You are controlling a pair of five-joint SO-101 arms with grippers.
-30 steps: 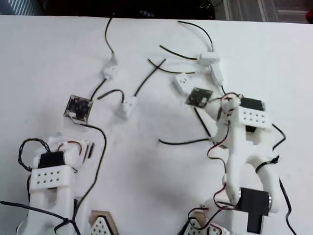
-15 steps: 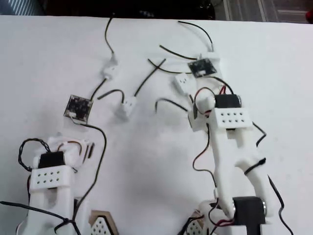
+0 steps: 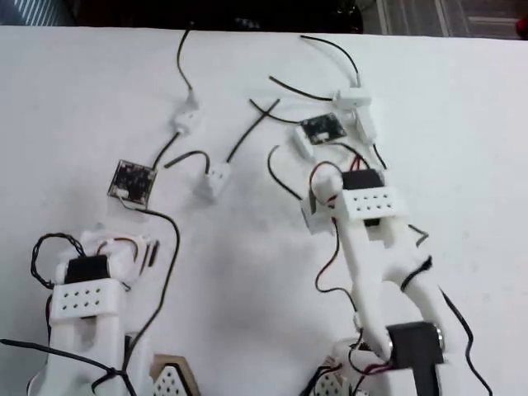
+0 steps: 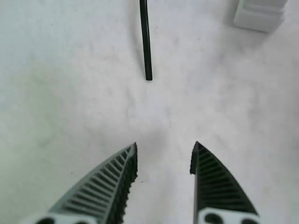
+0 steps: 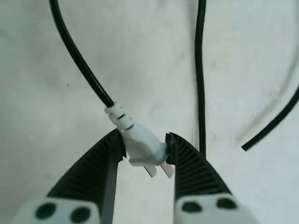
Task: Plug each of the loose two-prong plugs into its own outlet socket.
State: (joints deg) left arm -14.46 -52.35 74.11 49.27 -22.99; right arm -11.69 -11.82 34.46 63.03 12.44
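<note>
A white two-prong plug point(image 5: 138, 142) on a black cord point(image 5: 79, 60) sits between my right gripper's point(image 5: 146, 137) fingers, which are shut on it, prongs pointing back toward the wrist. From above, the right gripper point(image 3: 313, 210) holds that plug right of the table's middle, and its cord point(image 3: 280, 175) curls away to the left. White socket blocks lie at the middle point(image 3: 216, 178) and just beyond the right gripper point(image 3: 303, 142). My left gripper point(image 3: 148, 252) stands open at the near left point(image 4: 163, 151) over bare table, with a black cord end point(image 4: 147, 70) ahead of it.
More white connectors on black cords lie at the back centre point(image 3: 183, 120) and back right point(image 3: 351, 97), point(image 3: 365, 124). A white block point(image 4: 259, 14) sits beyond the left gripper. Loose cords point(image 5: 201, 70) run beside the held plug. The table's far left is bare.
The right arm swung left across the table with the plug, whose cord trailed along and now curls left of the gripper. The left arm stayed still.
</note>
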